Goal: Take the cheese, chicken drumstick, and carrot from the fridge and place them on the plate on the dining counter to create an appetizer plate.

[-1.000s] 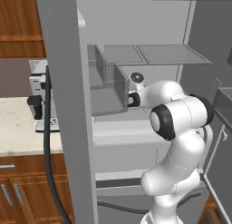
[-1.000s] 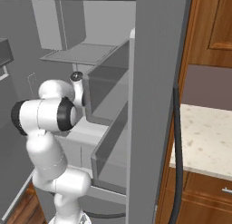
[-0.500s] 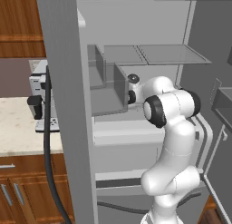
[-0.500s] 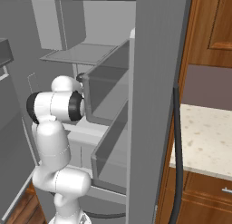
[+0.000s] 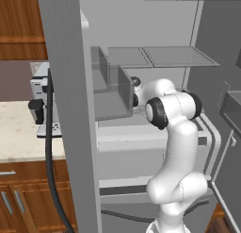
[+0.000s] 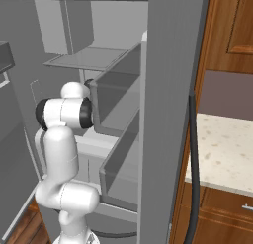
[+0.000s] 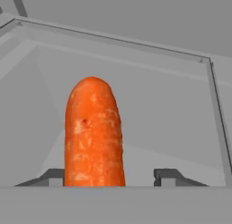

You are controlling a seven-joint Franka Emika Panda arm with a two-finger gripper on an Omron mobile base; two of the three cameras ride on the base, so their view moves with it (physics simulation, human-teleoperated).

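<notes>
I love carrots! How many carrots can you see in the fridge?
1. The carrot lies on a pale grey fridge surface, right between the pincer tips in the hand view. More could hide elsewhere in the fridge.

My arm (image 5: 175,147) was built of smooth, glossy white rounded segments joined by dark grey to black cylindrical bands at the joints. A bulbous white base link (image 6: 69,198) carried a slimmer white link above it. My two finger tips (image 7: 50,177) were small, dark grey and blocky.
</notes>
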